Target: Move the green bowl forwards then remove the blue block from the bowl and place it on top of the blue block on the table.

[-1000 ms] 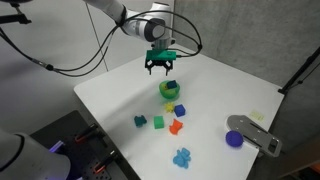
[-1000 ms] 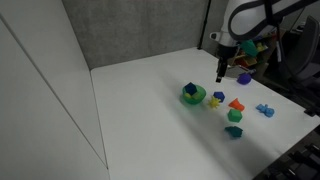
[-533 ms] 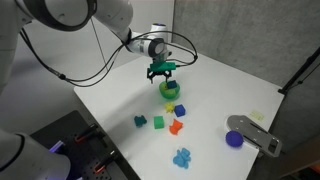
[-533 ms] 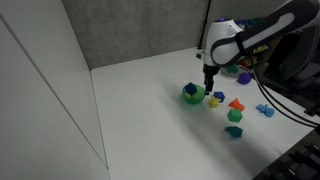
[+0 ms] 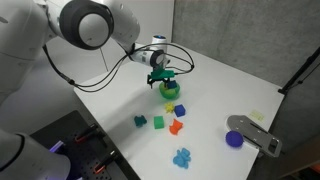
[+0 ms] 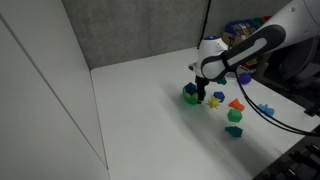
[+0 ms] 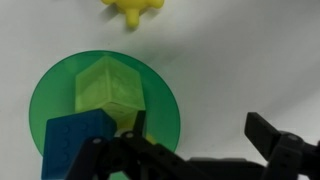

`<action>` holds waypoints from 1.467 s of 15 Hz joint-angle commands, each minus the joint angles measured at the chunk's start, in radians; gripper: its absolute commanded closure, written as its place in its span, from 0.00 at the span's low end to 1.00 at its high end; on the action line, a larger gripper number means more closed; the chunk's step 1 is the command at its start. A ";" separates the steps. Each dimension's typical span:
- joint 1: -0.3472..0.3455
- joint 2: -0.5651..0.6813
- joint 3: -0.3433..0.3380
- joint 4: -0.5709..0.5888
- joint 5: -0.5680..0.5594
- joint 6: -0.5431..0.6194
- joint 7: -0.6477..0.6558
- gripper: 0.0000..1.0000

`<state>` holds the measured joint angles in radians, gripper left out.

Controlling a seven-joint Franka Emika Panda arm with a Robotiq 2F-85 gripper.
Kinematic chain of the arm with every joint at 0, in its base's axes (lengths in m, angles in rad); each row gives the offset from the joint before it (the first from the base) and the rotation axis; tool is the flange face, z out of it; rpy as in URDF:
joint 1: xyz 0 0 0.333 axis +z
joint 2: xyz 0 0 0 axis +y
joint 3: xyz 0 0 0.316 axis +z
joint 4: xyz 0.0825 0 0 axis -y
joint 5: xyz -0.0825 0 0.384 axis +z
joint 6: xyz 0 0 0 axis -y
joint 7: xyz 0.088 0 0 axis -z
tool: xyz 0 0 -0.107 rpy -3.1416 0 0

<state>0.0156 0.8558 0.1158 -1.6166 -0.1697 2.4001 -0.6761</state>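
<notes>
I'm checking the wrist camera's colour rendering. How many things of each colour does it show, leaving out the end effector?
Green: 1, the bowl
Lime: 1, the lime block in the bowl
Blue: 1, the blue block in the bowl
Yellow: 1, the yellow piece on the table
Total: 4

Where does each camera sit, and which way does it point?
Exterior view: high, off a table corner, looking down at the green bowl; arm and pincer show.
Exterior view: lower, beside a white panel, looking across the table; arm enters from right.
Wrist view: above the bowl, looking straight down; pincer fingertips show.
All three share bowl and pincer.
</notes>
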 commanded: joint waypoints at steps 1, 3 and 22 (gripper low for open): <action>-0.001 0.078 0.009 0.079 -0.025 0.003 -0.020 0.00; 0.004 0.103 0.007 0.095 -0.032 0.003 -0.020 0.00; -0.016 -0.050 0.041 -0.196 -0.025 -0.013 -0.006 0.00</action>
<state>0.0183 0.8945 0.1385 -1.7017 -0.1953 2.3998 -0.6848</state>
